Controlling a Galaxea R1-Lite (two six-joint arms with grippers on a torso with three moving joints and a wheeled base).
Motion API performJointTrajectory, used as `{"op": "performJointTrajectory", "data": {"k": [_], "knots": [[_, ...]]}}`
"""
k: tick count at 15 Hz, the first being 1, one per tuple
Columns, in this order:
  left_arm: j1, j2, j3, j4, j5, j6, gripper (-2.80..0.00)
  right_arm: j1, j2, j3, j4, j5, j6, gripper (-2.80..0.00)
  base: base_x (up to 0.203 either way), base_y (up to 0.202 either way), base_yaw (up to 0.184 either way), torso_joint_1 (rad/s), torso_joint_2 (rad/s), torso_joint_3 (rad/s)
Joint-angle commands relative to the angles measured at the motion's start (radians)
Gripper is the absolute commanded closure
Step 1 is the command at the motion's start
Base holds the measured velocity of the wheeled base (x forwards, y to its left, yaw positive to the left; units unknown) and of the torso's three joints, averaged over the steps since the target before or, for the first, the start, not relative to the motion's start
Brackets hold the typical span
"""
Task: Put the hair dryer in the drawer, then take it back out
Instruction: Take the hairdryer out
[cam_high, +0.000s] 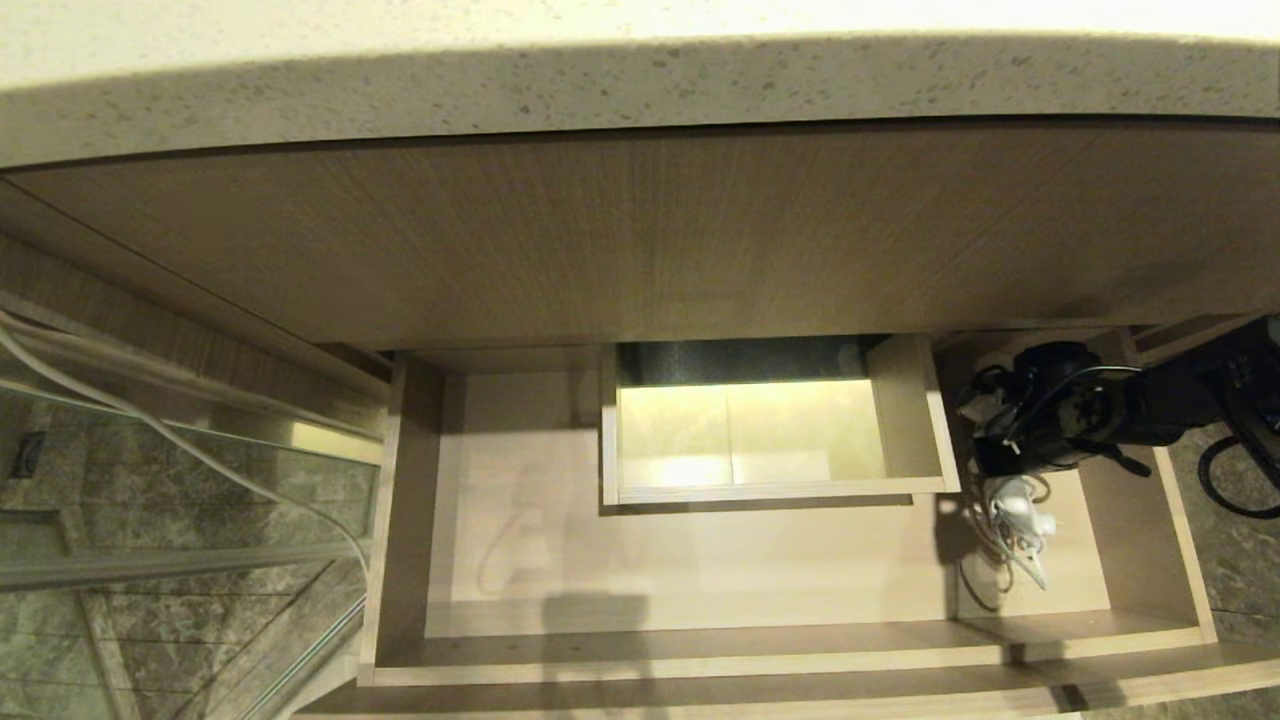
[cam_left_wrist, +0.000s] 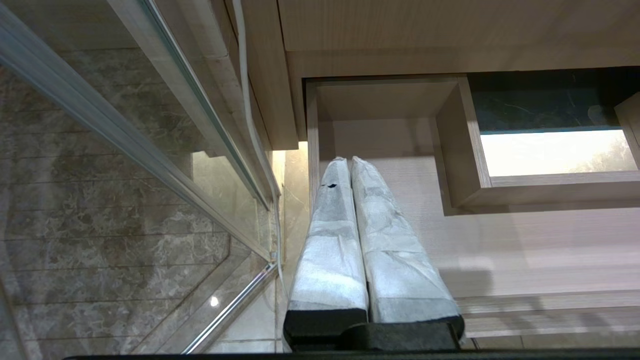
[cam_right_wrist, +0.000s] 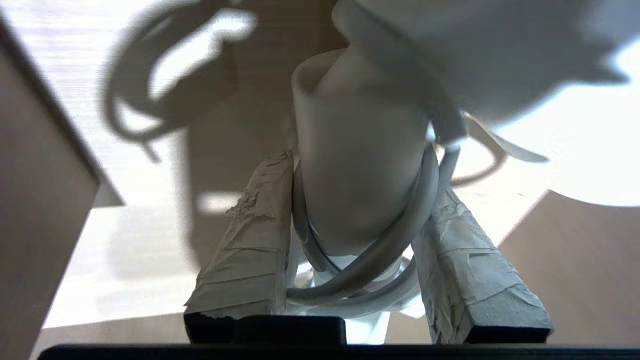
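The drawer (cam_high: 700, 570) stands pulled out below the wood panel. The small white hair dryer (cam_high: 1018, 508) is in the drawer's right section, to the right of the boxed cutout, its white cord (cam_high: 985, 575) looped beside it. My right gripper (cam_high: 1005, 478) reaches in from the right and is shut on the hair dryer (cam_right_wrist: 360, 150). Its taped fingers (cam_right_wrist: 250, 260) press both sides of the body, with cord loops caught between them. Whether the dryer rests on the drawer floor or hangs just above it I cannot tell. My left gripper (cam_left_wrist: 350, 162) is shut and empty over the drawer's left side wall (cam_left_wrist: 313, 150).
A boxed cutout (cam_high: 770, 430) rises mid-back in the drawer, splitting it into left and right sections. The wood panel (cam_high: 640, 240) and speckled countertop (cam_high: 640, 90) overhang the back. A glass door (cam_high: 150, 520) and a white cable (cam_high: 200, 450) stand at left.
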Motion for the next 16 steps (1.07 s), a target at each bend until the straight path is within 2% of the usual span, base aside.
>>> {"op": "performJointTrajectory", "data": {"k": [1, 16], "knots": [[0.000, 0.000, 0.040, -0.002, 0.000, -0.001, 0.00, -0.001, -0.062, 0.028, 0.003, -0.002, -0.002, 0.00, 0.000, 0.000, 0.000, 0.000, 0.00, 0.000], [0.000, 0.000, 0.040, -0.002, 0.000, -0.001, 0.00, -0.006, -0.289, 0.202, 0.015, 0.004, -0.011, 0.00, 0.000, 0.000, 0.000, 0.000, 0.00, 0.000]]}}
